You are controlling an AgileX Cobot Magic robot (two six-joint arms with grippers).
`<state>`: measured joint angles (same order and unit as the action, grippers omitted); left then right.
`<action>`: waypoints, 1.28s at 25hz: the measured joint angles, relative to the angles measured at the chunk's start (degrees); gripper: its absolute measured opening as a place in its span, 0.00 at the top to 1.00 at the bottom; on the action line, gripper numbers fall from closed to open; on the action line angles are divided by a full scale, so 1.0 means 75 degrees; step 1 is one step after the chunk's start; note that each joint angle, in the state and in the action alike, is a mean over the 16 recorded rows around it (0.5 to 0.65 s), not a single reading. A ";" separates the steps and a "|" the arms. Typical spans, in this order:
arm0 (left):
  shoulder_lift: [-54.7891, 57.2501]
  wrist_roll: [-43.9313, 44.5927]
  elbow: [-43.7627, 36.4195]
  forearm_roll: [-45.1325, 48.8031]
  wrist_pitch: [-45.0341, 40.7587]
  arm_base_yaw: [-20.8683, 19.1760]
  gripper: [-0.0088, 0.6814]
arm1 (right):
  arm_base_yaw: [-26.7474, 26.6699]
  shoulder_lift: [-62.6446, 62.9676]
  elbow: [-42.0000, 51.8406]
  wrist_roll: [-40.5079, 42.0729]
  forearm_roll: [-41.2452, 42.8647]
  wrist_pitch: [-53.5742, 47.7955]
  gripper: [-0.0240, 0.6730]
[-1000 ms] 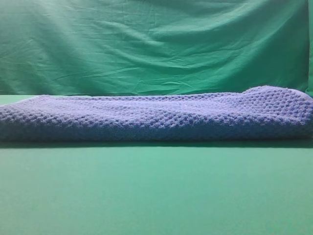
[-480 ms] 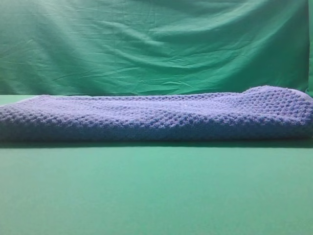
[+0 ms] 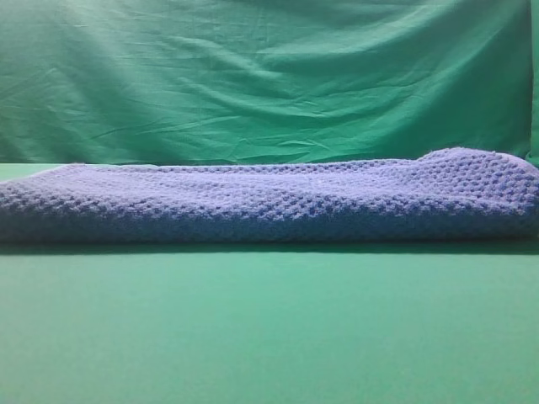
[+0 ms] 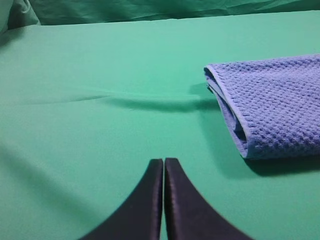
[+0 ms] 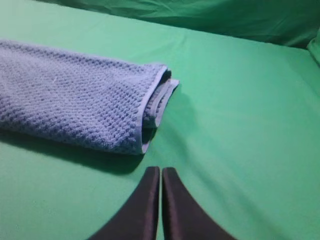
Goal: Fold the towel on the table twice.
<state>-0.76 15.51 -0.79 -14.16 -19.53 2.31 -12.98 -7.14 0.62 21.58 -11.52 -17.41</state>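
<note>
Bare surface of the smooth bright green table (image 3: 269, 328) is seen along its near edge and past both ends of the thick, folded blue-grey waffle-knit towel (image 3: 269, 202), the one obstacle, laid across the middle. The far edge is closed off by the wrinkled green fabric backdrop (image 3: 269, 76).

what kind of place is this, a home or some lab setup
Likely a lab or recording setup, not a home: a bare green table, a wrinkled green fabric backdrop behind it, and only one folded towel.
</note>
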 joint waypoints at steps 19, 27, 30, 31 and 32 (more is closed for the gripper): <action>0.0000 0.0013 0.0000 0.0036 -0.0013 0.0000 0.99 | 0.0000 0.0000 0.0117 0.0398 0.0071 -0.0508 0.97; 0.0000 0.0019 0.0000 0.0036 -0.0013 0.0000 0.99 | 0.0001 0.0206 0.0117 0.0400 0.0075 -0.0517 0.97; 0.0000 0.0022 0.0000 0.0036 -0.0013 0.0000 0.99 | 0.0039 0.0394 0.0117 0.0261 0.0077 -0.0524 0.97; 0.0000 0.0023 0.0000 0.0036 -0.0013 0.0000 0.99 | 0.0066 0.0459 0.0117 0.0191 0.0078 -0.0527 0.97; 0.0000 0.0024 0.0000 0.0036 -0.0013 0.0000 0.99 | 0.0100 0.0524 0.0117 0.0112 0.0079 -0.0531 0.97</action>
<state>-0.76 15.69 -0.79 -13.89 -19.63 2.31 -12.23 -3.22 1.50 22.42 -10.92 -21.40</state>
